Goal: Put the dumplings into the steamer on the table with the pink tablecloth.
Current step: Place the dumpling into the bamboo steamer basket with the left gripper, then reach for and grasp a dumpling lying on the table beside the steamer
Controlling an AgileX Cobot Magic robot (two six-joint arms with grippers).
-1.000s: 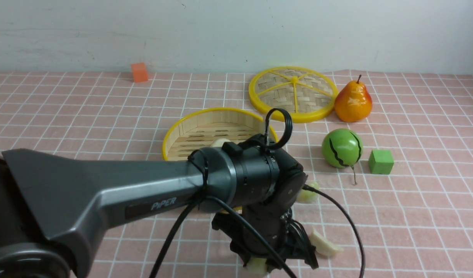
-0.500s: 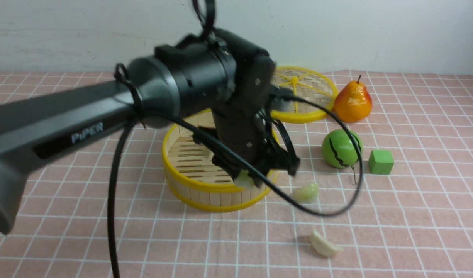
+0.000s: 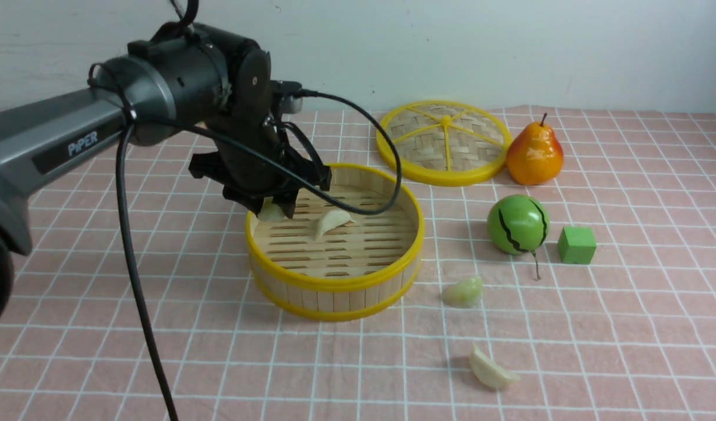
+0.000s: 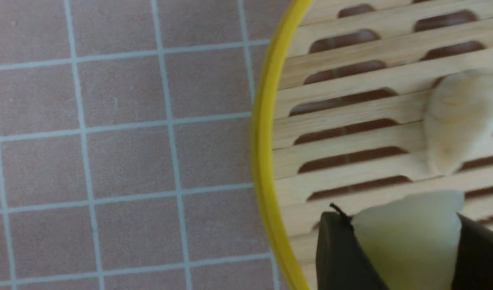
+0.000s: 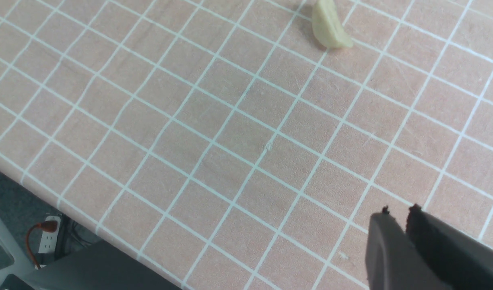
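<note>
steamer [image 3: 334, 283]: bamboo, yellow-rimmed, frame centre on pink tablecloth [image 3: 100, 327]. dumpling A [image 3: 332, 221], pale crescent, on its slats; dumpling B [image 3: 270, 213] pinched in left end effector [image 3: 273, 209] over left rim; dumpling C [image 3: 463, 292], dumpling D [image 3: 491, 371] on cloth, lower right.

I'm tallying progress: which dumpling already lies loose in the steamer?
The loose dumpling on the steamer slats. The left end effector clamps another; two dumplings lie on the cloth.

The left jaws have carried a dumpling [image 3: 271, 212] up and over the steamer [image 3: 334, 285]'s left rim.
</note>
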